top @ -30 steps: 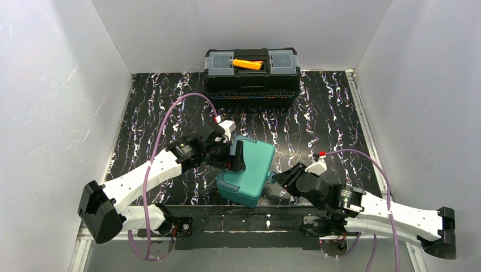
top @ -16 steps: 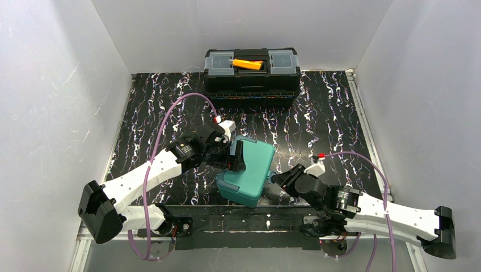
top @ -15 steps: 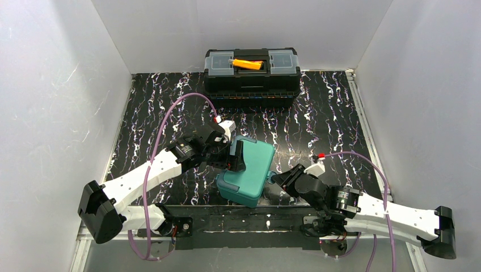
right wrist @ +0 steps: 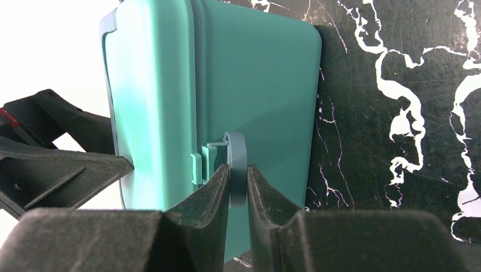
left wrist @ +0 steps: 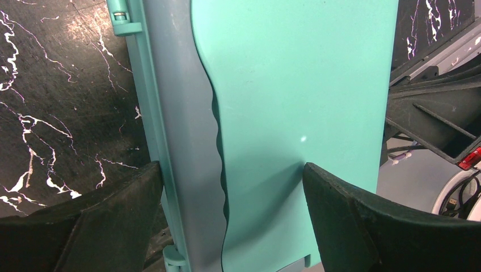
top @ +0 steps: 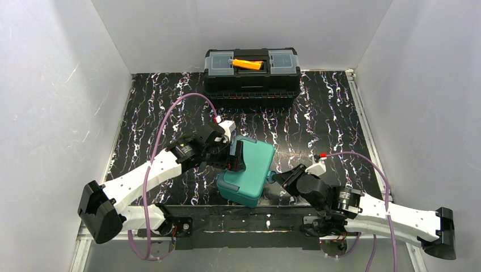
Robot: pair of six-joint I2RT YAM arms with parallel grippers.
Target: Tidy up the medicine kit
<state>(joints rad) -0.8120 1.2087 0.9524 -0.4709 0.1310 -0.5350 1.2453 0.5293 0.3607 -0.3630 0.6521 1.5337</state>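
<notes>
The teal medicine kit (top: 249, 170) lies closed near the table's front middle. It also fills the left wrist view (left wrist: 295, 85) and the right wrist view (right wrist: 255, 73). My left gripper (top: 235, 156) clamps the kit from its left: one finger sits on the hinge side and the other presses on the lid (left wrist: 232, 167). My right gripper (top: 275, 177) is at the kit's right side. In the right wrist view it (right wrist: 238, 170) is shut on the kit's grey-teal front latch (right wrist: 237, 161), with both pads against the tab. The inner tray is hidden.
A black toolbox (top: 251, 71) with an orange tool lying on top stands at the back edge. White walls enclose the black marbled table (top: 329, 113) on three sides. Purple cables loop over both arms.
My right arm has slid a little left toward the kit's latch. The left arm and the kit have not moved.
</notes>
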